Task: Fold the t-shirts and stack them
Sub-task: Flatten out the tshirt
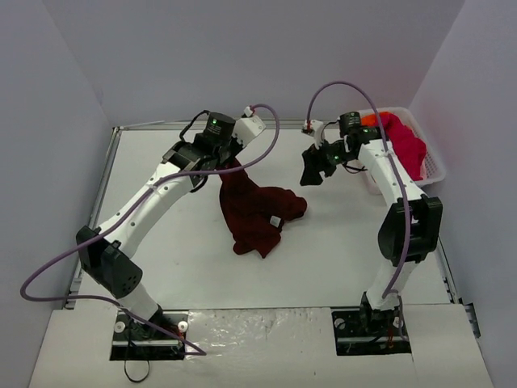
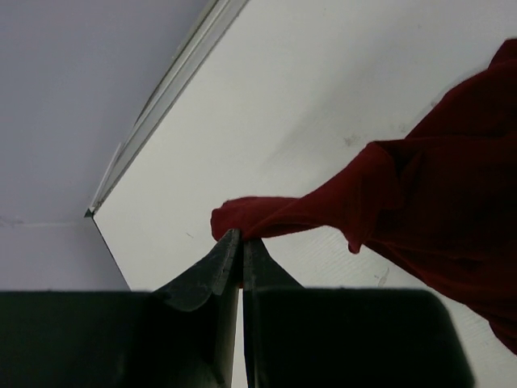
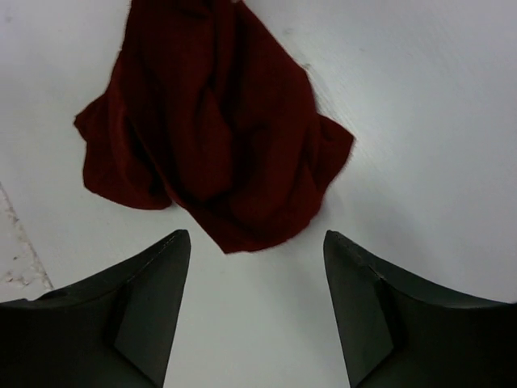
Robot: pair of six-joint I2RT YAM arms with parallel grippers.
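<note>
The dark maroon t-shirt [image 1: 257, 212] hangs from my left gripper [image 1: 232, 164], its lower part bunched on the table, a small white label [image 1: 275, 221] showing. In the left wrist view my left gripper [image 2: 241, 236] is shut on an edge of the maroon shirt [image 2: 420, 210]. My right gripper [image 1: 313, 171] is open and empty, to the right of the shirt and above the table. In the right wrist view the shirt [image 3: 218, 137] lies just beyond the open right gripper [image 3: 257, 239]. Pink and orange shirts [image 1: 401, 141] lie in the basket.
A white lattice basket [image 1: 432, 172] stands at the back right by the wall. The table's raised rim [image 1: 105, 178] runs along the left and back. Purple cables loop above both arms. A grey wall closes the back.
</note>
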